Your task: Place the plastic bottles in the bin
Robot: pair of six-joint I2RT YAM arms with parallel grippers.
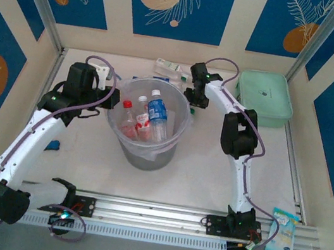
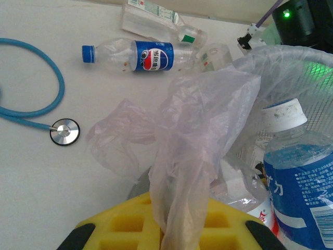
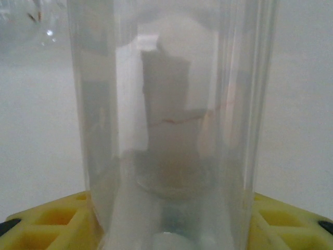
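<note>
The bin (image 1: 146, 135) stands mid-table with a thin plastic liner and three plastic bottles in it, one with a white cap and a blue label (image 1: 157, 115). My left gripper (image 1: 112, 98) is at its left rim, shut on a bunched fold of the liner (image 2: 179, 219). Behind the bin lie more bottles: a blue-capped one (image 2: 140, 54), a green-capped one (image 2: 161, 23) and a small clear one (image 2: 213, 54). My right gripper (image 1: 192, 97) is behind the bin's right rim, its jaws closing around a clear bottle (image 3: 171, 130).
A mint-green box (image 1: 264, 98) sits at the back right. A blue stethoscope (image 2: 65, 131) lies left of the bin. A printed packet (image 1: 282, 235) rests by the right arm's base. The walls close in on three sides.
</note>
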